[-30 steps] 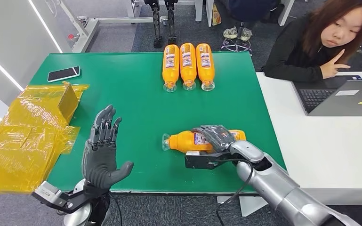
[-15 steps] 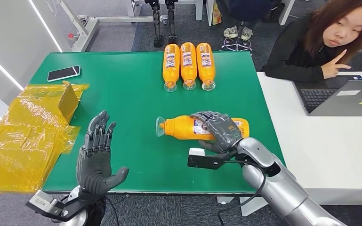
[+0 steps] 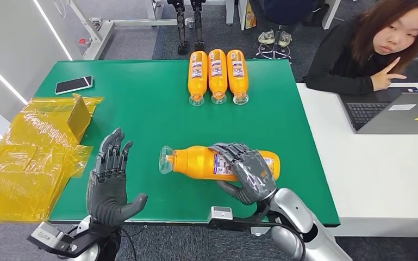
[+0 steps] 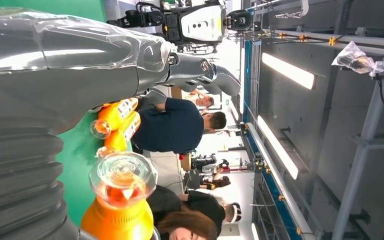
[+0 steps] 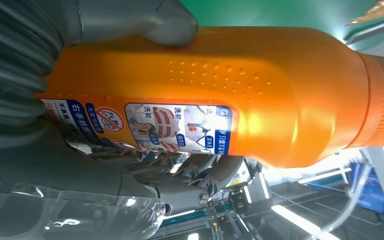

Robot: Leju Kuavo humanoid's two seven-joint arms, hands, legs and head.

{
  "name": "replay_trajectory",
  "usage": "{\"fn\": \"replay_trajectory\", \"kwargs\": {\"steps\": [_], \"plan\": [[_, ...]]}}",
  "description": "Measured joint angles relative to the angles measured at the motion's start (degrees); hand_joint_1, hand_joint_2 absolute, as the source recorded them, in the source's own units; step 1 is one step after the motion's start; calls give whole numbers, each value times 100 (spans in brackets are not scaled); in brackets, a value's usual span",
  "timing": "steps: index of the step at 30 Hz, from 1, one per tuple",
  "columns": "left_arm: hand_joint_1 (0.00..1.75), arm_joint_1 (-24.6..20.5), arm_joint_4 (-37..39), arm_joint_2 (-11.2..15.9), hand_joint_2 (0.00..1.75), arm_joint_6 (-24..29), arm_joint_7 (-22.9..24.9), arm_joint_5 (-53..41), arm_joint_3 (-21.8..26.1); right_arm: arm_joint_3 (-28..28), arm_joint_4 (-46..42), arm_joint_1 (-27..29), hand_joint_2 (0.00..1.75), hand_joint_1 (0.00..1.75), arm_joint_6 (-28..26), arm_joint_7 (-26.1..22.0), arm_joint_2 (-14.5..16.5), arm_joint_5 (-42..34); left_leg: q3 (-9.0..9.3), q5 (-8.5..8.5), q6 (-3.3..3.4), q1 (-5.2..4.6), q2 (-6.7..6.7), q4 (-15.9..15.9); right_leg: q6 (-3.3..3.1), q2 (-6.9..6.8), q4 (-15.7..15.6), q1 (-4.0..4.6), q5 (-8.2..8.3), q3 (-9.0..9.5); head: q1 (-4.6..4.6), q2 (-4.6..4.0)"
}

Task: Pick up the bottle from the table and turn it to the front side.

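Carried toward 9 o'clock and nearer the robot since a second ago, the bottle [image 3: 206, 162] hangs sideways above the green counter [image 3: 141, 109] in the right hand [image 3: 247, 168], fingers wrapped round it, left hand [image 3: 108, 182] spread empty; roll the wrist slowly, keeping the grasp firm.

Bottle [image 5: 259, 95] label [image 5: 180, 127]: Chinese print, partly legible "右手抓握" on blue strip; red prohibition sign beside it; remainder unreadable.

Green table [image 3: 152, 109], three orange bottles [image 3: 217, 76] (side by side), phone [image 3: 73, 85], yellow wrapping [image 3: 38, 147]
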Motion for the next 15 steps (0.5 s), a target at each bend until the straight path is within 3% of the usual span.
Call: {"fn": "replay_trajectory", "kwargs": {"steps": [7,15], "plan": [[0,-251,285,-73,175,-315,39,340,-17,-5,-199,604,175,175,-447,-257,330,89,-3,-1,-1,1,-2,-1,-1,-1,0,0,-1,-3,1,0],[0,-438,690,-130,175,-336,-8,567,-81,36,-208,793,175,175,-597,-556,553,-284,-3,-1,-2,1,1,-1,-1,0,2,0,-1,-3,1,0]]}}
